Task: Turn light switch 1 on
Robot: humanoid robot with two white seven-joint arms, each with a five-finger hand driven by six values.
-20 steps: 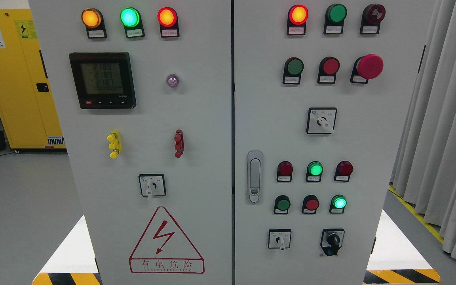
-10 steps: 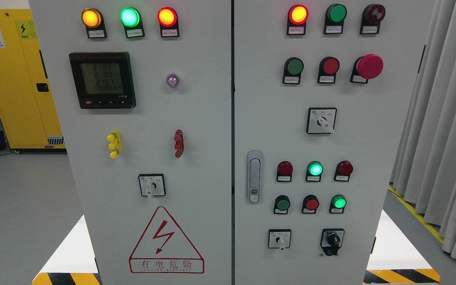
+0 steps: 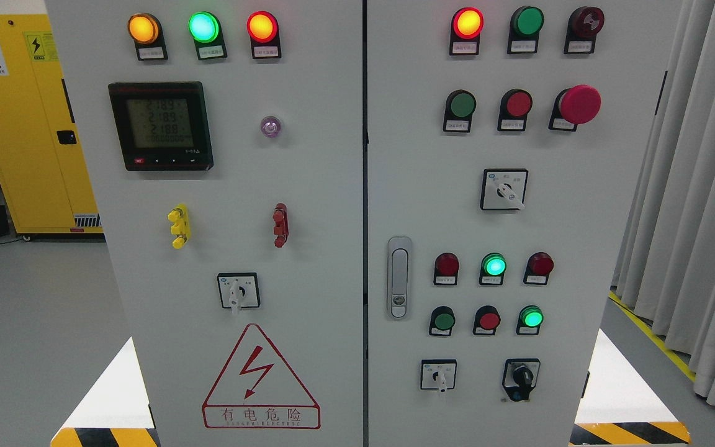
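Grey steel electrical cabinet (image 3: 332, 186) with two doors fills the view. Neither hand of the robot shows, so how they are held cannot be told. Which control is light switch 1 cannot be read from the small labels. On the right door's lower part sit a row of three lamps, the middle green lamp (image 3: 493, 265) lit, above three buttons, the right green button (image 3: 531, 317) lit. Near that door's bottom edge are a white selector switch (image 3: 439, 375) and a black rotary knob (image 3: 522, 376). At the left door's upper left is a digital meter (image 3: 160, 125).
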